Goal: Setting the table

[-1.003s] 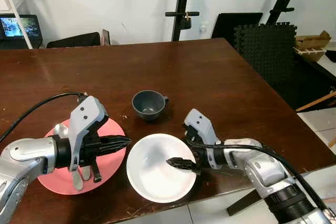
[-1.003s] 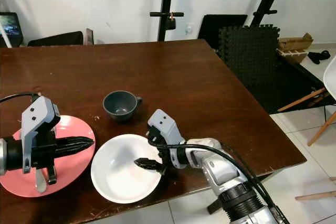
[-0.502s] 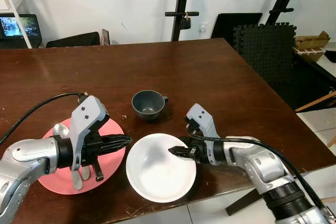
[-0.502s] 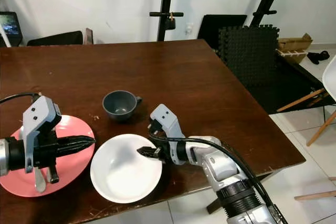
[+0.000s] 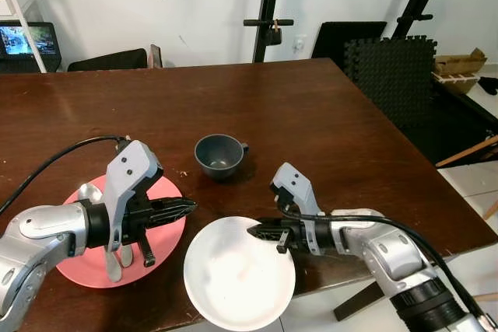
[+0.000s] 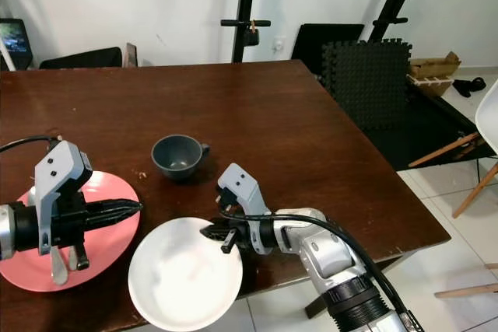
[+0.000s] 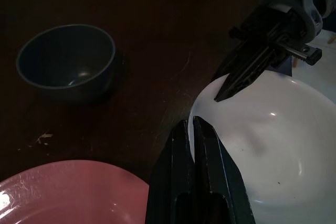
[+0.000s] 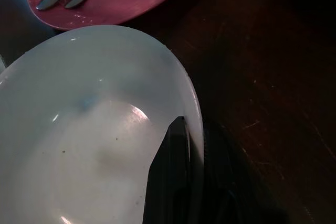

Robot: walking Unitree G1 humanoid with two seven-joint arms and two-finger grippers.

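Note:
A white bowl (image 5: 233,277) hangs tilted at the table's front edge, and my right gripper (image 5: 261,230) is shut on its far right rim. In the right wrist view one finger (image 8: 170,166) lies inside the bowl (image 8: 89,129) and the other under the rim. My left gripper (image 5: 187,207) is shut with nothing in it, a little above the right edge of a pink plate (image 5: 78,266), pointing at the bowl. A spoon (image 5: 115,263) and a knife (image 5: 145,255) lie on that plate. A dark grey cup (image 5: 219,155) stands upright behind the bowl.
The brown table (image 5: 311,106) ends just in front of the bowl and at the right, with white floor beyond. A black stand (image 5: 268,13), foam mats (image 5: 393,68) and a chair back (image 5: 109,60) stand behind the table. A laptop (image 5: 29,39) is at far left.
My right gripper has closed on the bowl's rim. The bowl has come up, tilted, and shifted towards the table's front edge. The left arm has hardly moved.

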